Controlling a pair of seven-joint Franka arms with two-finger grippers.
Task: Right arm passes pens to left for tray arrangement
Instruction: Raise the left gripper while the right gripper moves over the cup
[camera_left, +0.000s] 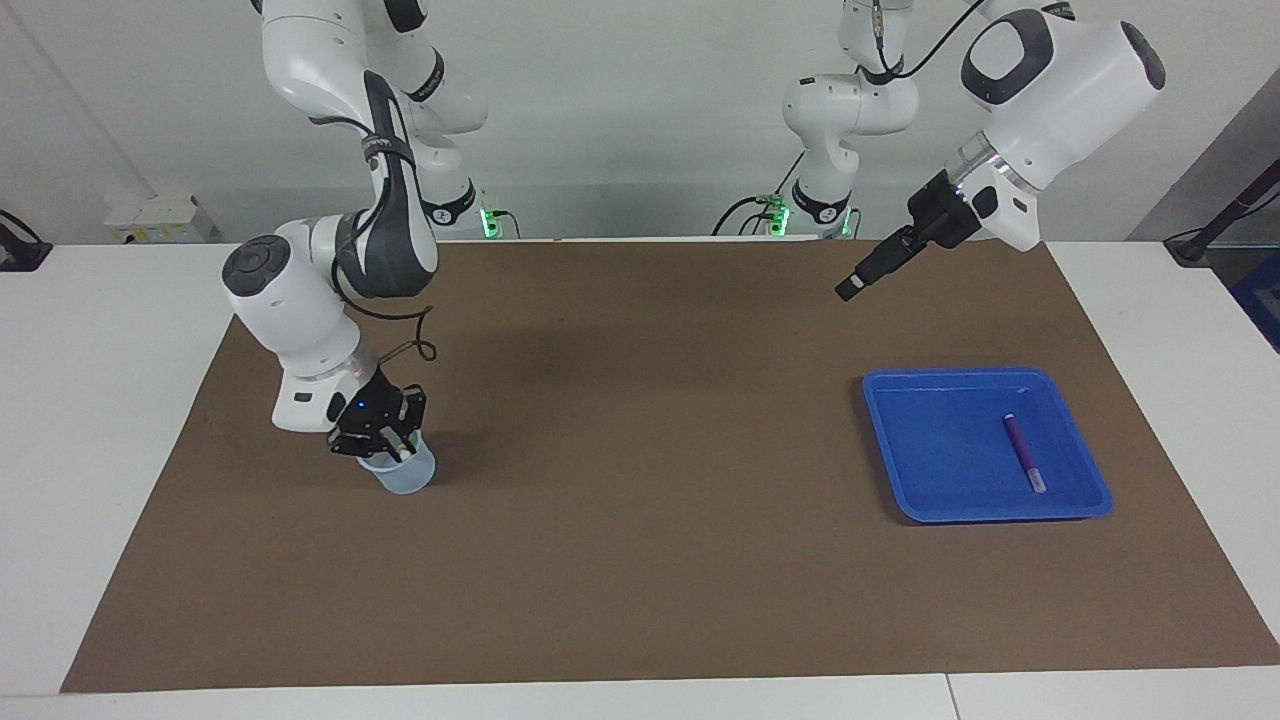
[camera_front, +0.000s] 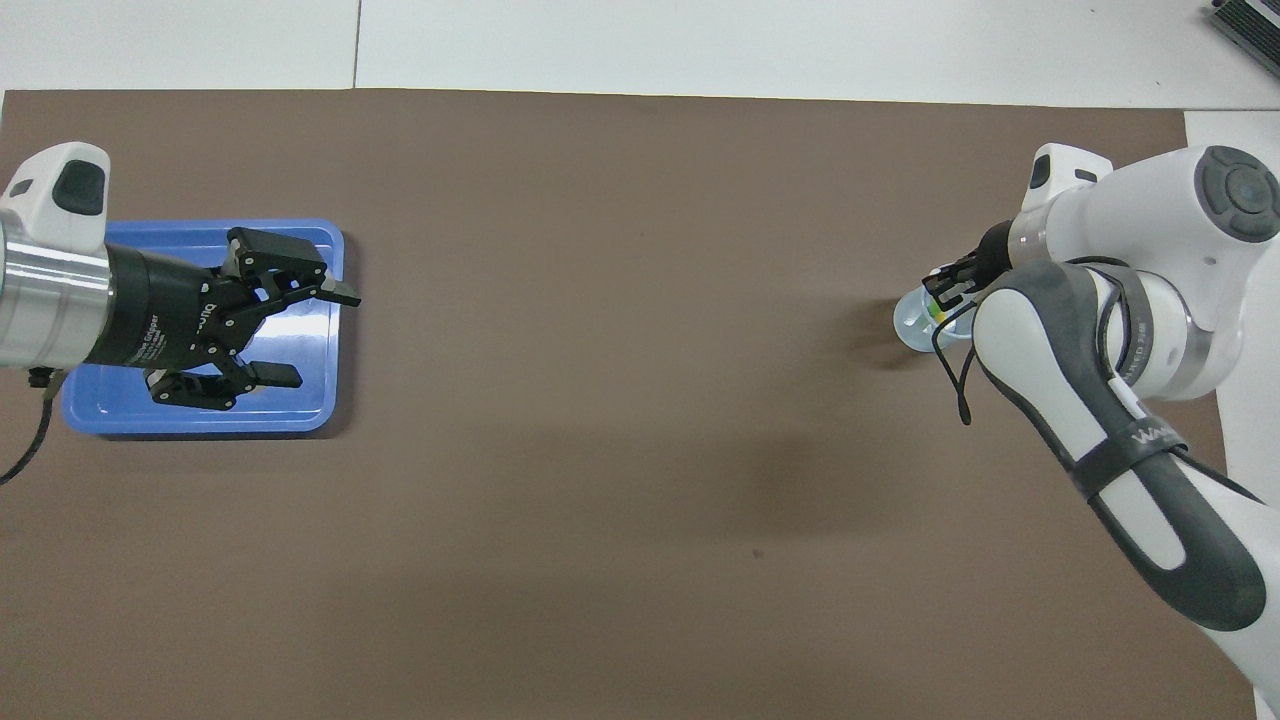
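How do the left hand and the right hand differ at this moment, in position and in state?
The left hand hangs in the air over the blue tray, its fingers spread open and holding nothing, while the right hand is low at the mouth of the translucent cup. The right hand shows a small blue light; the left hand shows none. Both are black and sit on white arms.

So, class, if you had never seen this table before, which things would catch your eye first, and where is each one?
First the bright blue tray at the left arm's end of the table, with a single purple pen lying in it. Next the right gripper, down at the mouth of a small translucent cup at the right arm's end. The left gripper hangs open over the tray, holding nothing.
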